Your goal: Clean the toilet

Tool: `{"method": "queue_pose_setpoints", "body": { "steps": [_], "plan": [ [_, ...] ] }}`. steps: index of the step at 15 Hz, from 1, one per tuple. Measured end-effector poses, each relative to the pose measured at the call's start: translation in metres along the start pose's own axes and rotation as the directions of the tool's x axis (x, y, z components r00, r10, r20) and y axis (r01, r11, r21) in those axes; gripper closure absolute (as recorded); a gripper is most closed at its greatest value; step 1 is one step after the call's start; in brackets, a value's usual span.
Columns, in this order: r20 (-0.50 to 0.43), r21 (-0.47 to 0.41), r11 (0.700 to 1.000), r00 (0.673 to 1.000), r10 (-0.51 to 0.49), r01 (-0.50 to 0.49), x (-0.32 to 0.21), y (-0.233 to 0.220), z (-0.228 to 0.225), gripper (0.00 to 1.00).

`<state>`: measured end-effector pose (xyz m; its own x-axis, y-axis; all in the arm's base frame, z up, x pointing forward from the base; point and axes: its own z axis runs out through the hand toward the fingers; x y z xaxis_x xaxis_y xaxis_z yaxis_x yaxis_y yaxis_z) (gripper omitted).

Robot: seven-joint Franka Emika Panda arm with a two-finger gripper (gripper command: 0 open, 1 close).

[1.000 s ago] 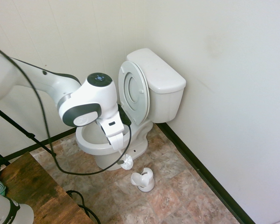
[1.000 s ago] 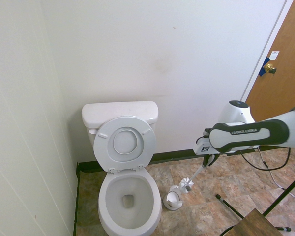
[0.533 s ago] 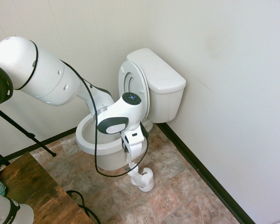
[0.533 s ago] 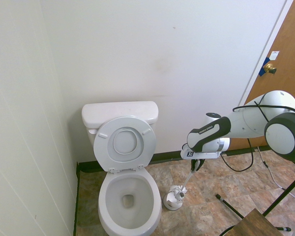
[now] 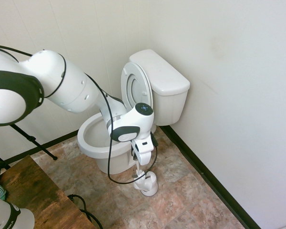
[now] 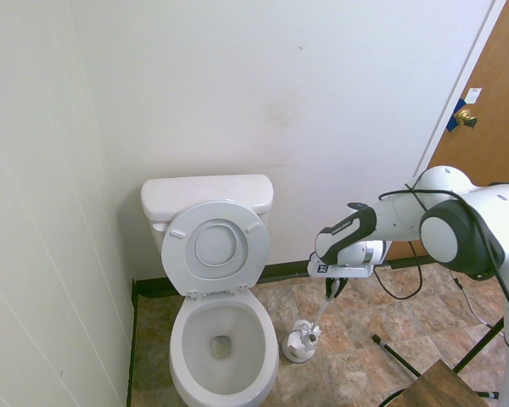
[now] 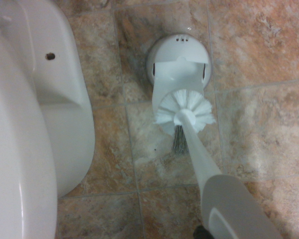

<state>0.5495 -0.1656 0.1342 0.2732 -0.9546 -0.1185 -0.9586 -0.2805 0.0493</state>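
the toilet (image 6: 216, 339) stands in the corner of the room, tank against the wall, with its seat and lid raised and the bowl open. just beside its base, on the tiled floor (image 5: 181, 195), sits a small white brush holder (image 5: 148, 183). above the holder the end effector (image 6: 330, 290) points down, clamped tight on the handle of a white toilet brush (image 7: 187, 112), whose bristle head hangs right over the holder's opening.

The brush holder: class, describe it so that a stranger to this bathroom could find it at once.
Find the toilet in the corner, lid raised. On the tiled floor beside its bowl, toward the door, stands the brush holder, small, white and round with an open front. The gripper holds the toilet brush just above it.
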Motion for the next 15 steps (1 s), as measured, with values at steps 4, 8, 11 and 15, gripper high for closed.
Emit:
{"method": "queue_pose_setpoints", "body": {
  "steps": [4, 8, 11, 15],
  "plan": [
    [0.021, -0.025, 1.000, 1.000, 0.018, -0.017, 0.020, -0.028, 0.047, 1.00],
    [0.049, -0.062, 0.998, 0.998, 0.032, -0.029, 0.038, -0.057, 0.088, 1.00],
    [0.053, -0.081, 0.995, 0.997, 0.054, -0.049, 0.052, -0.068, 0.106, 1.00],
    [0.065, -0.105, 0.992, 0.995, 0.079, -0.072, 0.061, -0.086, 0.133, 1.00]
  ]
}}
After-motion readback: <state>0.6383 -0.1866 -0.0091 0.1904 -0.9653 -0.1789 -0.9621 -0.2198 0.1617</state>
